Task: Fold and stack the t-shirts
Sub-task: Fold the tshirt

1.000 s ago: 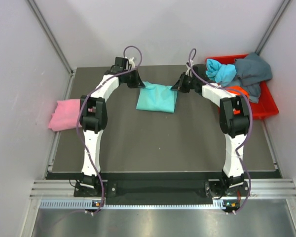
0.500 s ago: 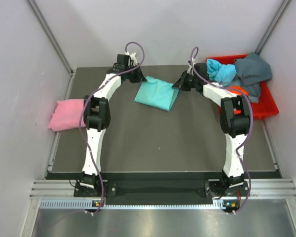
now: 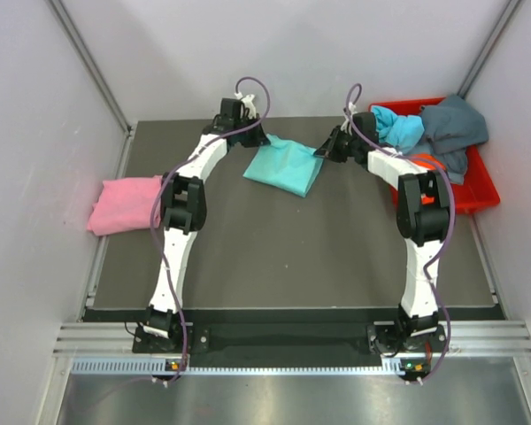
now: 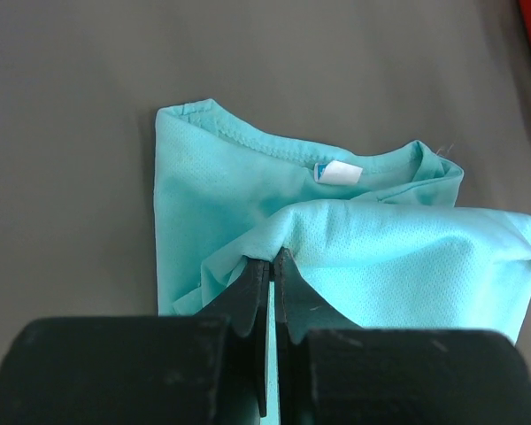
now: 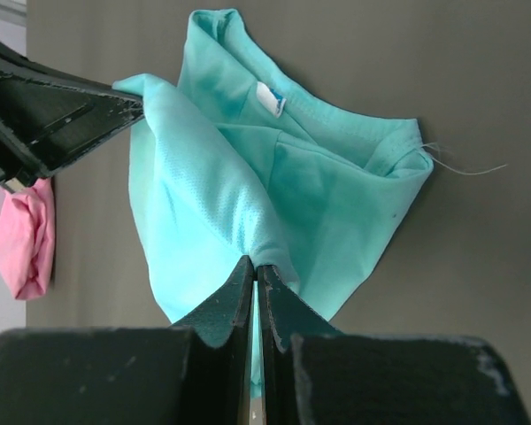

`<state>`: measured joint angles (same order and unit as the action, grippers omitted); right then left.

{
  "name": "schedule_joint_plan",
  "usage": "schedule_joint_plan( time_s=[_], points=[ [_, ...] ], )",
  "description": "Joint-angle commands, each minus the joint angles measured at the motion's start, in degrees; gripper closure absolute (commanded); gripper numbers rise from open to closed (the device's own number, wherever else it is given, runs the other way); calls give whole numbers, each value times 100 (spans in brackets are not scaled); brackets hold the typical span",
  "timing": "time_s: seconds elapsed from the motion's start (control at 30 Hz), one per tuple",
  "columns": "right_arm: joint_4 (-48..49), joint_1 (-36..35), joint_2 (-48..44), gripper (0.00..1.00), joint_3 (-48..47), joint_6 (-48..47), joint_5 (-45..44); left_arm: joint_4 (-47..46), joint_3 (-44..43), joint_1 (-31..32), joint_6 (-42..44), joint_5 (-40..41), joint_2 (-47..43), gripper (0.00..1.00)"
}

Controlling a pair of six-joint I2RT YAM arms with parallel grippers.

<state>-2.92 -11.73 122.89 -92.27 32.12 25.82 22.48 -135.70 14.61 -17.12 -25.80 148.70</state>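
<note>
- Dark bench [image 3: 274, 257], pale walls [image 3: 292, 53] around it.
- Red bin [image 3: 478, 190] holds heaped shirts [image 3: 425, 128].
- Teal shirt [image 3: 283, 168] lies just left of the bin, and the pink shirt [image 3: 122, 204] far left of it.
- Left tool [image 4: 272, 266] is pinched tight on the teal shirt's top layer.
- Right tool [image 5: 252, 270] is likewise clamped on that layer.

there is a teal t-shirt [image 3: 285, 168] with a white tag [image 4: 339, 173], a pink t-shirt [image 3: 122, 204] and a red bin [image 3: 480, 193].

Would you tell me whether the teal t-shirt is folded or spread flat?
Folded: the teal t-shirt lies in overlapping layers, with the left pincer and right pincer each pinching a raised fold.
</note>
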Motion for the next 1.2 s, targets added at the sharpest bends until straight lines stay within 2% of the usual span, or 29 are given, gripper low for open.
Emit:
schedule_joint_plan(
  time_s=[0.0, 0.13, 0.27, 0.4, 0.43, 0.47, 0.5, 0.57, 0.6, 0.67, 0.83, 0.93, 0.97, 1.07, 1.17],
  points=[
    [204, 135, 173, 100, -204, -74, -165, -481, -299, -2, 209, 145, 53, 100],
    [204, 179, 402, 100, -265, -118, -235, -595, -360, 7, 376, 242, 211, 100],
    [204, 180, 569, 100, -335, -276, -350, -719, -650, 50, 500, 401, 413, 96],
    [169, 180, 561, 100, -415, -355, -464, -719, -791, 147, 500, 401, 309, 96],
    [82, 179, 508, 95, -432, -382, -586, -719, -800, 165, 500, 401, 160, 96],
    [29, 153, 456, 85, -467, -417, -657, -719, -809, 191, 500, 401, 81, 96],
    [11, 162, 316, 66, -467, -513, -692, -719, -809, 200, 500, 401, -16, 96],
    [-103, 162, 148, 49, -450, -584, -789, -719, -800, 200, 500, 401, -315, 96],
    [-130, 153, -70, 38, -424, -636, -824, -719, -757, 200, 500, 401, -420, 96],
    [-200, 153, -300, 31, -310, -733, -824, -719, -495, 191, 500, 401, -824, 96],
    [-227, 153, -994, 30, 24, -769, -449, -719, 376, 95, 500, 401, -1772, 96],
    [-148, 144, -1188, 30, 375, -401, -184, -719, 1149, 16, 500, 401, -2142, 96],
    [-130, 136, -1188, 31, 437, -173, -70, -719, 1542, -19, 500, 401, -2187, 96],
    [-86, 109, -1171, 31, 596, 65, 195, -719, 1853, -37, 500, 401, -2091, 96],
    [160, 109, -1145, 31, 780, 259, 239, -719, 1706, 50, 500, 401, -1846, 96]
  ],
)
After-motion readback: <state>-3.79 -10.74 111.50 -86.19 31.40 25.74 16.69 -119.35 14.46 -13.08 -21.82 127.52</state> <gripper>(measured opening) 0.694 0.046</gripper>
